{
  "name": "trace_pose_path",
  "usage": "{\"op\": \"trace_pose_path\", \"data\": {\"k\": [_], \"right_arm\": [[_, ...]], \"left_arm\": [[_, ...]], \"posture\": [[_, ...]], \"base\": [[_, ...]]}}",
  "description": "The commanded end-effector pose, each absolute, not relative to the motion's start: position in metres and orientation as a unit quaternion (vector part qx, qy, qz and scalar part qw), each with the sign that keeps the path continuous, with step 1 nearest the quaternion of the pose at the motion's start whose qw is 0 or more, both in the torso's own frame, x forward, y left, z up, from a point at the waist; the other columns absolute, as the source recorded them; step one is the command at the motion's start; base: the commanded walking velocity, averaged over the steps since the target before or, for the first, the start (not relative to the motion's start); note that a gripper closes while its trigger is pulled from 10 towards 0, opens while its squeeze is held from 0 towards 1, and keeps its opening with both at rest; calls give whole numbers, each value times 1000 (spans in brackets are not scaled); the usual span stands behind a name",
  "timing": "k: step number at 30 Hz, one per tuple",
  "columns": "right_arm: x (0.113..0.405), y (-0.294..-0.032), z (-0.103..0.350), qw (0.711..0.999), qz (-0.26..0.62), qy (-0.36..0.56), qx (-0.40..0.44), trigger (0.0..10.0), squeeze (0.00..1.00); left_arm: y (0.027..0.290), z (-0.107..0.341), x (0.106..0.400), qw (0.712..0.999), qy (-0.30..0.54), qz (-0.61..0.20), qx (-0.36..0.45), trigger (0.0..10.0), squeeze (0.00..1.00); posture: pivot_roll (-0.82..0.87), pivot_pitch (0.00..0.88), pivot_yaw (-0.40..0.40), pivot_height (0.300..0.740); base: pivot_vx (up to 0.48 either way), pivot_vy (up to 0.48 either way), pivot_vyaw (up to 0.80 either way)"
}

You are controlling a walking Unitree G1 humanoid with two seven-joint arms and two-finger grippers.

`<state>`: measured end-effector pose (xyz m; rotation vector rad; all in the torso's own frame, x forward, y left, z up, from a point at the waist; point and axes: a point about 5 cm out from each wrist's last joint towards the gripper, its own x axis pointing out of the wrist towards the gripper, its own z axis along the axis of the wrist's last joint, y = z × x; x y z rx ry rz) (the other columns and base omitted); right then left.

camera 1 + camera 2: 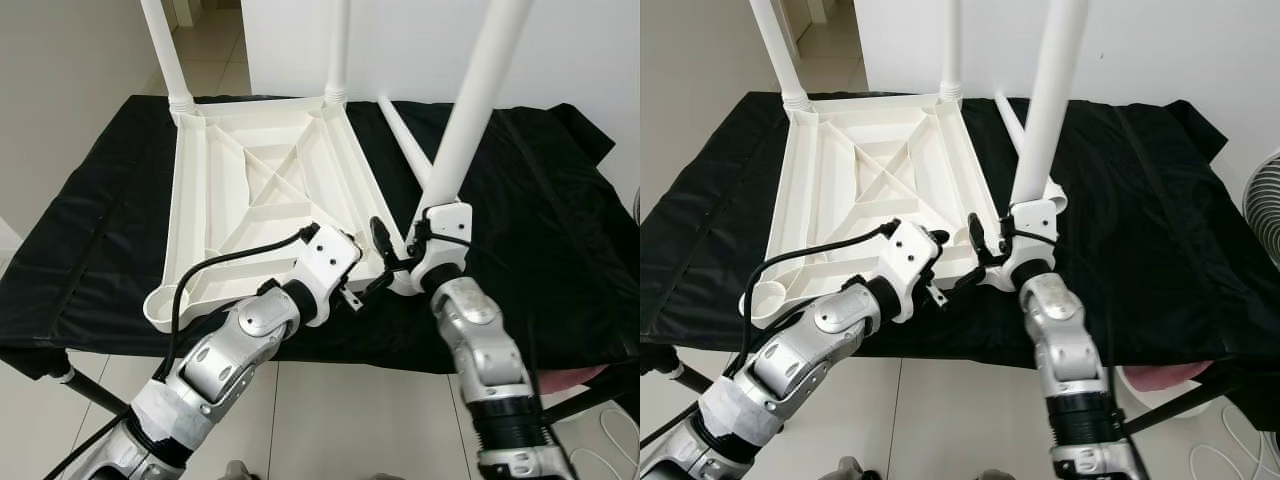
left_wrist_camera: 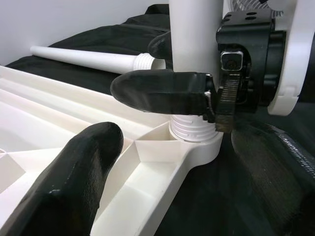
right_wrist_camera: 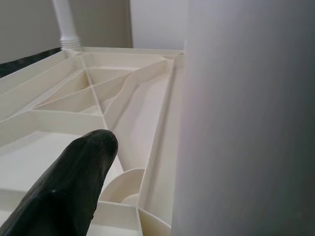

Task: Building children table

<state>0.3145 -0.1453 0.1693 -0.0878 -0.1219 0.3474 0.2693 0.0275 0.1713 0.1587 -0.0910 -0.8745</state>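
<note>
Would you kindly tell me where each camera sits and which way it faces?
Left eye view: head camera, looking down at the upturned table top on black cloth; both arms show.
Right eye view: its stereo twin, same scene.
Left wrist view: looks along the left hand to the right hand open around the leg.
Right wrist view: looks across the table top; one black finger shows.
Wrist views share that leg.

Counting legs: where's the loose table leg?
The loose leg lies flat on the black cloth, right of the upturned tabletop, just behind the leg standing upright between the right tool's open fingers.
</note>
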Motion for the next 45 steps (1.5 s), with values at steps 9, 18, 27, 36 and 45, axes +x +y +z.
{"op": "trace_pose_path", "data": {"k": [9, 18, 27, 36, 45], "right_arm": [[322, -164, 165, 961, 259, -55, -78, 10000, 0], [330, -176, 161, 945, 307, -38, -106, 10000, 0], [333, -186, 153, 938, 326, -18, -115, 0, 0], [330, -189, 146, 941, 322, -12, -104, 0, 0], [328, -184, 148, 971, 233, -28, -47, 10000, 0]], "left_arm": [[30, 160, 256, 856, -19, -509, 87, 10000, 0], [34, 156, 253, 850, -6, -519, 90, 10000, 0], [35, 156, 254, 853, -5, -514, 90, 10000, 0], [35, 157, 254, 853, -7, -514, 92, 10000, 0], [33, 156, 254, 851, -7, -518, 91, 10000, 0]], "posture": [[-124, 30, 41, 740], [-118, 23, 41, 740], [-112, 14, 40, 740], [-116, 11, 42, 740], [-133, 10, 42, 740]], "base": [[0, 0, 0], [0, 0, 0], [0, 0, 0], [0, 0, 0], [0, 0, 0]]}}
